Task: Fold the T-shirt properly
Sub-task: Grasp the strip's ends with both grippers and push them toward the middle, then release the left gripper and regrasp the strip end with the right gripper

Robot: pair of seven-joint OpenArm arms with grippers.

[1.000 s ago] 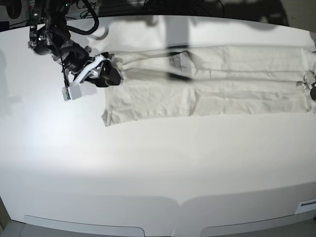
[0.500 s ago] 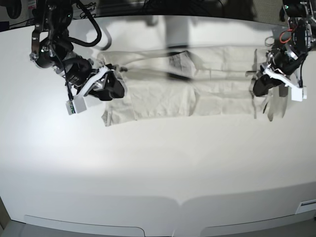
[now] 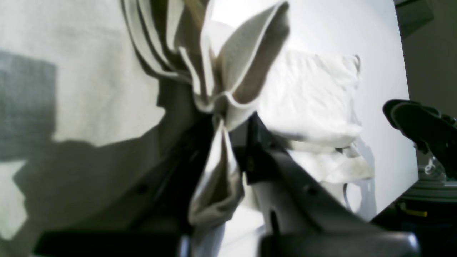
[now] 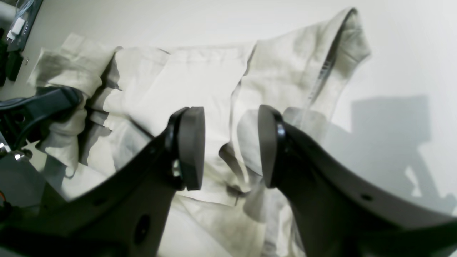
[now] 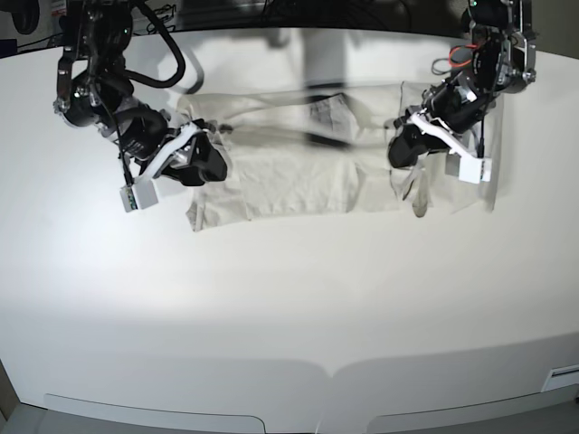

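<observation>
The plain pale grey-beige cotton T-shirt point(image 5: 298, 167) is spread along the far side of the white table point(image 5: 289, 307). Its hem end is pinched tight and lifted by the left gripper point(image 3: 228, 142), likely so it can be folded over. The right gripper point(image 4: 232, 146) is held wide apart above the sleeve end, with nothing gripped.

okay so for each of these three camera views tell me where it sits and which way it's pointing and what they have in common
Base: high above the white table, looking down; both arms show, the left gripper on its right side, the right gripper on its left side.
Left wrist: on the left arm, looking along its shut fingers, which pinch a bunched fold of the T-shirt.
Right wrist: on the right arm, looking past its open fingers down onto the T-shirt.
Shared: the T-shirt shows in all three; each wrist view catches the other gripper.
</observation>
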